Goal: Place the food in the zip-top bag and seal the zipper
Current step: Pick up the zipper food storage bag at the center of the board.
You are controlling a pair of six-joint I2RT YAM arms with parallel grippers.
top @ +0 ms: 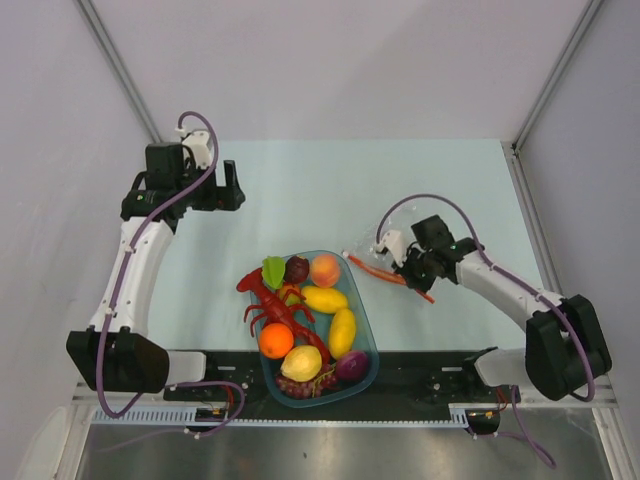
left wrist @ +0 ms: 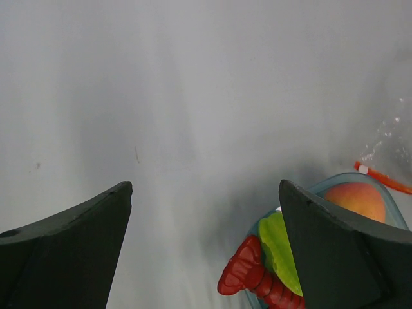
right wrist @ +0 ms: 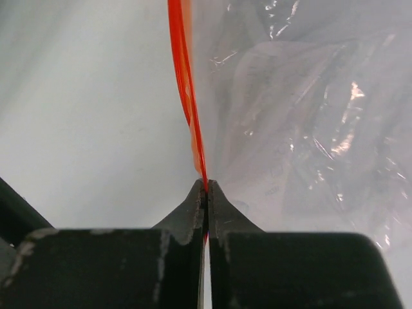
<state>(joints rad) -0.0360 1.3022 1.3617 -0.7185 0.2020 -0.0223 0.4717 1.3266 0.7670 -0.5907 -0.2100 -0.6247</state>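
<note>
**Step in hand:** securing the bag mouth ahead of loading. Judged early in the task, with no fruit bagged yet.

**Right end effector** point(right wrist: 206, 188): fingers pressed together on the zipper point(right wrist: 187, 84), whose red strip runs edge-on away from the tips. Arm extended inward and low over the counter point(top: 300, 190), wrist turned toward the tub.

**Zip-top bag** point(right wrist: 302, 129): clear and crinkled, lying near the blue tub point(top: 371, 335) on its right. Cannot tell whether the mouth stands open.

**Left end effector** point(top: 232, 187): fingers wide apart, nothing between them. Poised over bare counter beyond the tub's far-left corner, well apart from the bag, arm bent at the elbow.

**Food:** peach point(top: 325, 270), orange point(top: 275, 340), lemons point(top: 342, 332), purple pieces point(top: 297, 268) and green leaf point(top: 273, 270), all in the tub beside the red toy lobster point(top: 283, 312).

**Next move, as judged:** mouth held or spread by the right. Left brought down on a fruit at the tub's far edge, probably peach or leaf, closing without catching the lobster.
</note>
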